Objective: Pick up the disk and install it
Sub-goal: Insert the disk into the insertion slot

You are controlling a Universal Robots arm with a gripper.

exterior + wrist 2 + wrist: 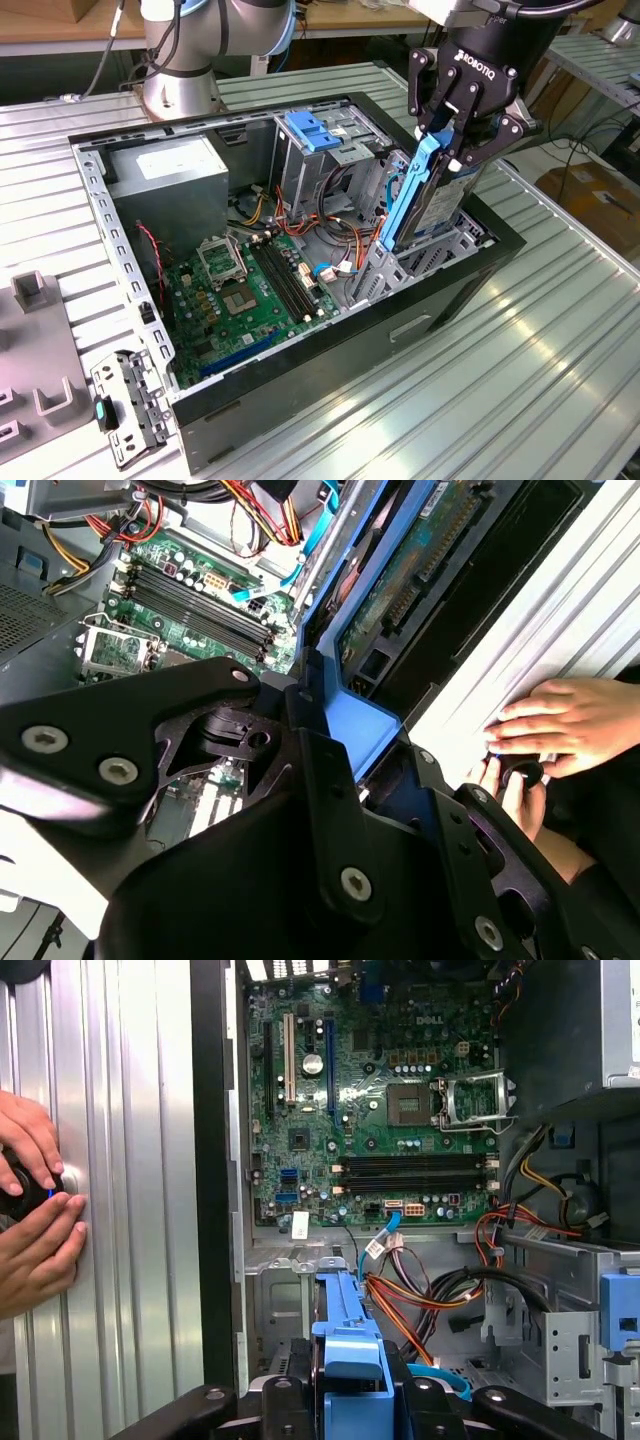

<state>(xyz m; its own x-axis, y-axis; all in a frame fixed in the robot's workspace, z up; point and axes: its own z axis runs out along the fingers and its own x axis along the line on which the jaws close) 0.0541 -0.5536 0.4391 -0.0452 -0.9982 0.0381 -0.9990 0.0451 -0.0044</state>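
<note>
Claw: the gripper pinches the top end of the disk, one finger on each side, with nothing else in its grasp.
Disk: it hangs on edge straight below the claw, nearly upright with a slight lean. One blue rail faces the exterior view's left.
Lower end of disk: it is down among the metal walls of the drive bay directly under the claw. I cannot tell whether it touches the bay floor.
Stage, as I judge it: the disk is lifted and partly lowered into the bay, not yet seated.
Computer case: it lies open under the claw, with the green board off to the side and lower than the fingertips.
Cables: a red, orange and black bundle lies just beside the bay, close to the disk's lower corner.
Hands: a person's hands rest on the ribbed table outside the case wall, around a small dark thing, well apart from the claw.
Risk, jamming: the lean could set the blue rails askew against the bay walls, so pushing down would wedge the disk.
Risk, cables: a stray wire under the corner could be pinched or could block seating.
Risk, slip: the narrow hold at the top could let the disk pivot if its lower end catches.
</note>
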